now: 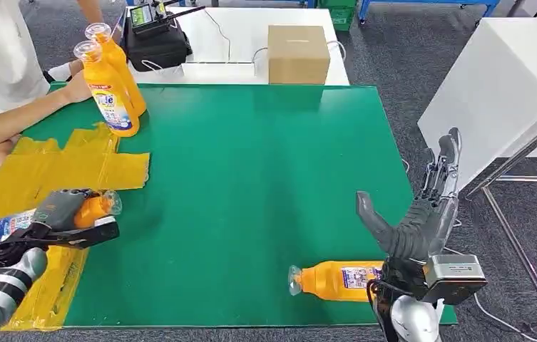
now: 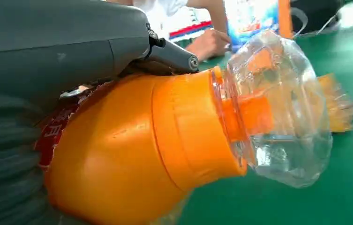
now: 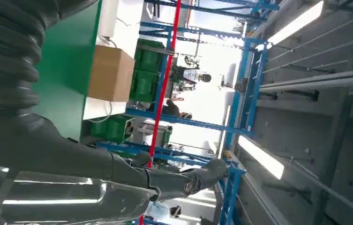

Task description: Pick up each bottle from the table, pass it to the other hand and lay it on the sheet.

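My left hand (image 1: 58,214) grips an orange bottle (image 1: 8,226) with a clear cap, lying low over the yellow sheet (image 1: 65,167) at the table's left. Up close in the left wrist view, that bottle (image 2: 132,150) sits under my thumb, its clear cap (image 2: 277,108) pointing out over the green mat. A second orange bottle (image 1: 333,279) lies on its side near the front edge. Just right of it, my right hand (image 1: 422,206) is raised with fingers spread, holding nothing. Two more orange bottles (image 1: 112,92) stand at the back left, beside a person's hand (image 1: 76,85).
A green mat (image 1: 251,185) covers the table. Behind it stand a cardboard box (image 1: 298,53) and a black device (image 1: 155,35) on a white table. A white cabinet (image 1: 500,85) is off to the right. The person's arm (image 1: 8,121) reaches over the back left corner.
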Available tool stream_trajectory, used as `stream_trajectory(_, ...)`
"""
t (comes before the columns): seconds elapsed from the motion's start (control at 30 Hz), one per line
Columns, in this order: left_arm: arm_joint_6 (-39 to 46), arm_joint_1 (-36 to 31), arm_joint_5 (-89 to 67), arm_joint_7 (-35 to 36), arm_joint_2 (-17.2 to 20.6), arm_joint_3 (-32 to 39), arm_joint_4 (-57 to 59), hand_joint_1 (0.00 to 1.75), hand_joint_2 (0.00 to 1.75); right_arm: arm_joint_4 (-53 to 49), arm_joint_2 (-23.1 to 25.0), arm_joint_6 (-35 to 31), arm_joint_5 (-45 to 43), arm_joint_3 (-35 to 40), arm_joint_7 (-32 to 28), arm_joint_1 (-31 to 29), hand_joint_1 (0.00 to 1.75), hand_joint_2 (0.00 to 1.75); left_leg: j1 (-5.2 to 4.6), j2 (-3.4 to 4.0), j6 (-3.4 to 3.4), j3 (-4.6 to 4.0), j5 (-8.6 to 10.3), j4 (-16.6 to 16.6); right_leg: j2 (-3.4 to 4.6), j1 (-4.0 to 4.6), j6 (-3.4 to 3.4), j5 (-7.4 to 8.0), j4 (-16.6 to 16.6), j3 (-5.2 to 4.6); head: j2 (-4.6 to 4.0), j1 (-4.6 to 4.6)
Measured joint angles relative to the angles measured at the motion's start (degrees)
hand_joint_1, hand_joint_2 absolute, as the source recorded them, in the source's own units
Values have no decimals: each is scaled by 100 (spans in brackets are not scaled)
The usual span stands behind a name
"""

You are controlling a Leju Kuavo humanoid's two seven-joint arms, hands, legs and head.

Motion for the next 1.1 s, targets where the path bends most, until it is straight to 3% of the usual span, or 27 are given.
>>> stream_trajectory(0.23, 295, 334, 581, -539, -269, 275, -199, 175, 175, 4, -22, -37, -52, 15, 11, -2, 0, 175, 0, -25, -10, 12, -10, -1, -19, -2, -17, -16, -2, -37, 0, 0)
stream_trajectory(0.27, 292, 372, 714, -637, -330, 317, -256, 58, 175, 7, -22, -37, -55, 17, 20, -2, 0, 175, -1, -28, -10, 14, -10, -1, -21, -2, -16, -15, -2, -35, 0, -2)
stream_trajectory(0.3, 284, 400, 821, -709, -389, 352, -328, 0, 175, 15, -24, -37, -57, 28, 26, -4, 0, 175, -1, -34, -10, 17, -9, -1, -26, -1, -16, -16, -2, -30, 0, 0)
stream_trajectory(0.63, 159, 648, 994, -607, -774, 424, -573, 0, 175, 133, -42, -37, 79, 168, 136, -81, 0, 175, 0, -25, -9, 19, -7, -1, -38, 0, -13, -10, -1, 6, 0, 2)
stream_trajectory(1.1, 115, 692, 965, -487, -844, 406, -573, 0, 175, 271, -59, 28, 203, 203, 249, -146, 0, 175, 3, -27, -10, 19, -8, -1, -38, 2, -16, -12, -1, 20, 0, 2)
